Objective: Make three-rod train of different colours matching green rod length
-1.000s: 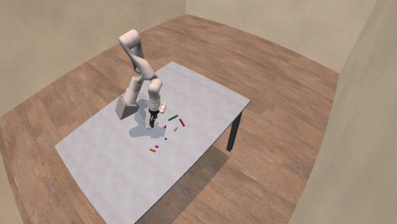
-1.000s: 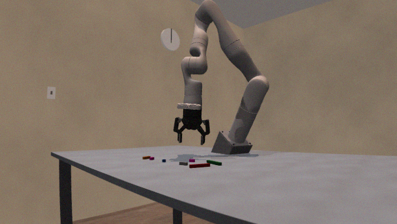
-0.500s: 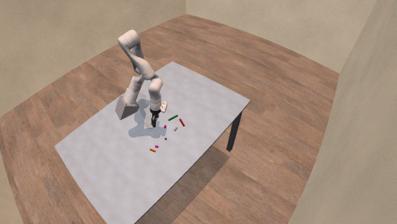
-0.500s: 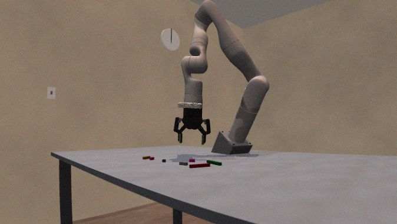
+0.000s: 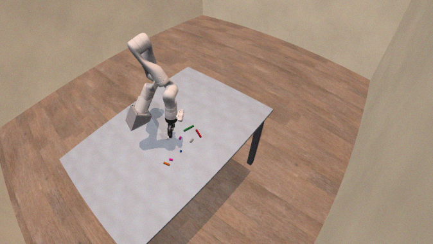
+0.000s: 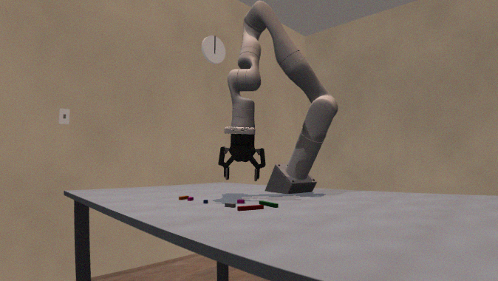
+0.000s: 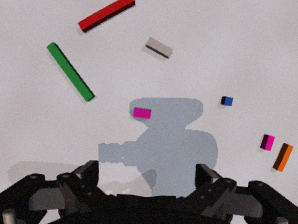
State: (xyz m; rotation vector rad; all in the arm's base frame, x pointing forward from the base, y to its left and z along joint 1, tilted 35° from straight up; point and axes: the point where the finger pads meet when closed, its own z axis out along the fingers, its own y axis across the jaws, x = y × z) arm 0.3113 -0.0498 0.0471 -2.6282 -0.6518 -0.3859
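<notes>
My gripper (image 6: 241, 174) is open and empty, and it hangs above the table near a magenta rod (image 7: 141, 113). That rod also shows in the top and exterior views (image 5: 180, 138) (image 6: 241, 201). The green rod (image 7: 69, 71) (image 5: 188, 128) and the red rod (image 7: 107, 12) (image 5: 198, 133) lie flat beyond it. The grey rod (image 7: 158, 47) (image 5: 191, 140) lies between them and the small blue rod (image 7: 226, 102) (image 5: 180, 151). A second magenta rod (image 7: 266, 141) (image 5: 171, 159) lies beside the orange rod (image 7: 282, 156) (image 5: 166, 163), apart from the others. All rods lie separate.
The arm's base (image 5: 138, 117) stands on the table behind the rods. The table's right edge (image 5: 250, 128) is some way beyond the red rod.
</notes>
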